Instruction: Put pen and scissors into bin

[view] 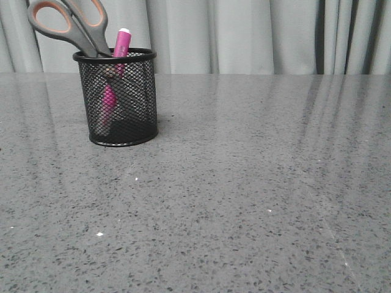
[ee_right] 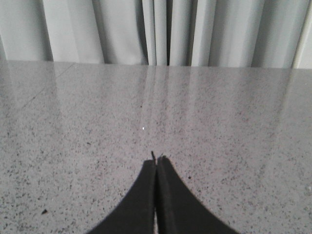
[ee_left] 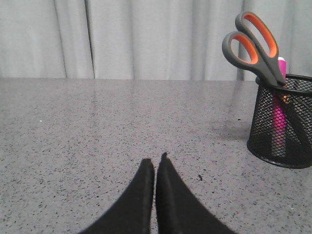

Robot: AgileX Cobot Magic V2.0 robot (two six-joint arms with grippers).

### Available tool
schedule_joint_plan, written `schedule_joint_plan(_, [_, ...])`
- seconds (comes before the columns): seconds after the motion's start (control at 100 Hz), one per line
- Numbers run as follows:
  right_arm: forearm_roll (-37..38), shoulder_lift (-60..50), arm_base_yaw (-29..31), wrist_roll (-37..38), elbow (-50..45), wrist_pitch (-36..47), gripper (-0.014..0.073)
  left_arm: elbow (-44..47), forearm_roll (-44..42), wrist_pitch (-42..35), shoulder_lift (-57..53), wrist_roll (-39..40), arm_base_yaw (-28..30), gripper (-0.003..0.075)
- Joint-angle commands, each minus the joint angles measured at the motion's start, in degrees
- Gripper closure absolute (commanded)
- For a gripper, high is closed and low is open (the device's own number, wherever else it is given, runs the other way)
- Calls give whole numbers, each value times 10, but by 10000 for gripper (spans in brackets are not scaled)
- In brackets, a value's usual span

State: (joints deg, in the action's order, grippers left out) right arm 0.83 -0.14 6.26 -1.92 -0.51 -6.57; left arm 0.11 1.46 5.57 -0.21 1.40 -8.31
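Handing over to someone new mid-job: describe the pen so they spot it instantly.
On the grey speckled table, look far left for the small black wire-mesh cup. Two things stand in it: the grey-and-orange scissors, handles up, and beside them the pen, a thick bright pink stick with a white tip poking just above the rim. It is the only pink thing.

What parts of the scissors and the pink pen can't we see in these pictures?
- Scissors blades: down inside the bin; in the front view the dark mesh blurs them.
- Scissors handles: the front view's top edge cuts off the loops.
- Pen lower end: only dimly pink through the mesh, so where it rests is unclear.
- Bin's far side: the left wrist view's edge cuts it off.
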Motion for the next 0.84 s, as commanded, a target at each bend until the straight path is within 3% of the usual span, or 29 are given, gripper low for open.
schedule_joint_plan(0.0, [-2, -15, 1, -4, -11, 38, 661, 14, 5, -45, -15, 7, 0, 741])
schedule_joint_plan(0.83, [0, -15, -2, -4, -11, 9, 661, 14, 5, -45, -15, 7, 0, 742])
